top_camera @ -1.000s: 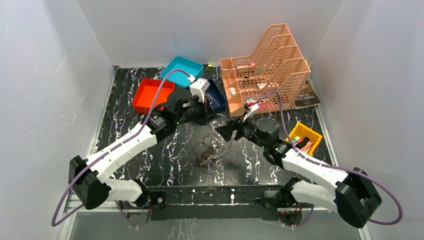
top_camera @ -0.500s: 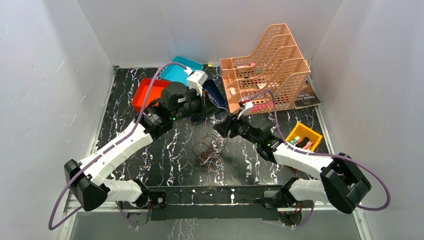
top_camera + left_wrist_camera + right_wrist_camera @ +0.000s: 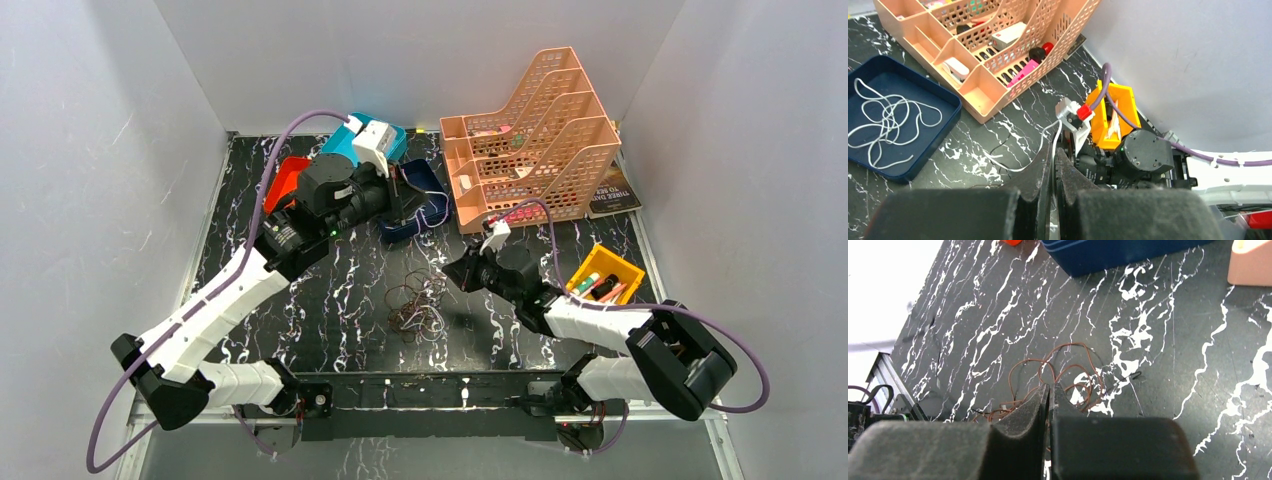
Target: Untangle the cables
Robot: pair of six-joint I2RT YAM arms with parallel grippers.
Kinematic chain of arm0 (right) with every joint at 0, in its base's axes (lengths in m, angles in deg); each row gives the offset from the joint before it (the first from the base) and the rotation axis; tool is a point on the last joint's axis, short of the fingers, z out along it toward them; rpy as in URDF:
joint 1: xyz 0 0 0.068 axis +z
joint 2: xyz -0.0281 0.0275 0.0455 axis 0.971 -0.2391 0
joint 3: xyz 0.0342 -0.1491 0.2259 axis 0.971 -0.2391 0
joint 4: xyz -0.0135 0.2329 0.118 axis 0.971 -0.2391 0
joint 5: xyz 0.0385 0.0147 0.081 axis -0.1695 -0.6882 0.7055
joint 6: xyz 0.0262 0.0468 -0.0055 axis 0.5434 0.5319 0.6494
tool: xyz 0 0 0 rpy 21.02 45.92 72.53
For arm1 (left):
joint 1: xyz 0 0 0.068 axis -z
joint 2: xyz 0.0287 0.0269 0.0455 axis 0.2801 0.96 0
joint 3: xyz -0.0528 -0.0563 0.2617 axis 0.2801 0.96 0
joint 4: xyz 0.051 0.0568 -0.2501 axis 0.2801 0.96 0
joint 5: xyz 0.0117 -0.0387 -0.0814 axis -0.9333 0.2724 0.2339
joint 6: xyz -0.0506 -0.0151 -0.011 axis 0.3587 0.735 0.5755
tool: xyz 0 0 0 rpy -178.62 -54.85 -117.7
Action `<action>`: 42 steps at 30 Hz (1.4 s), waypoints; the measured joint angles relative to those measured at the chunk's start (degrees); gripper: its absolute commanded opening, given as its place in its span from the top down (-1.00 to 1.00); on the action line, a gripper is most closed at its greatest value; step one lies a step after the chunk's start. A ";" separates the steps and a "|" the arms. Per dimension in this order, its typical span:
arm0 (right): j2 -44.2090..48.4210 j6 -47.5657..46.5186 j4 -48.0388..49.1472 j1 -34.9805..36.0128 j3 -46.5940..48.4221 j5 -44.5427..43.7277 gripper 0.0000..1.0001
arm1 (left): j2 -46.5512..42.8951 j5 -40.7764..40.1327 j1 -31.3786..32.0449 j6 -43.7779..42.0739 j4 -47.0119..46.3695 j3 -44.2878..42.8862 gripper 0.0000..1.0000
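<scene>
Plain white walls (image 3: 120, 150) enclose my black, white-veined marble tabletop (image 3: 340, 300). Overhead, the peach perforated plastic organiser (image 3: 530, 130) stands at 1 o'clock. My left arm (image 3: 230, 300) partly covers the teal tray (image 3: 335, 148), orange tray (image 3: 288, 172) and navy rectangular tray (image 3: 908, 80) at 11 o'clock. The left wrist view shows the navy tray's contents: a loose whitish cable (image 3: 888, 120). A yellow plastic bin (image 3: 605, 272) sits at 4 o'clock. The bunch of brown and whitish wiry cables (image 3: 418, 305) lies near centre; the right wrist view resolves only its brown loops. My left gripper (image 3: 1052, 147) is clenched on a whitish strand (image 3: 1020, 170) that runs down to the tabletop. My right gripper (image 3: 1049, 387) is clenched at the bunch's 2 o'clock; whether a strand is caught there is hidden.
</scene>
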 measured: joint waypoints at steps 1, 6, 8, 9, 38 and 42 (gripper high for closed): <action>-0.04 0.17 0.02 -0.02 -0.42 -0.07 0.76 | -0.02 -0.26 0.00 -0.17 0.11 -0.52 1.00; -0.02 0.42 1.66 -0.02 -2.71 0.24 0.25 | -0.04 -0.79 -0.11 -0.87 0.15 -2.12 1.00; 0.63 0.04 1.64 -0.02 -3.26 0.52 0.13 | -0.04 -0.79 -0.11 -0.92 0.20 -2.19 1.00; 1.22 -0.24 1.66 -0.02 -3.45 0.59 0.10 | -0.04 -0.79 -0.11 -1.01 0.31 -2.19 1.00; 11.32 -6.73 3.98 -0.02 3.78 7.56 -0.39 | -0.07 2.05 -0.13 -0.81 -0.35 -2.16 1.00; 6.58 -5.75 7.23 0.00 4.20 9.07 -0.42 | -0.07 2.62 -0.13 -0.52 -0.59 -1.95 1.00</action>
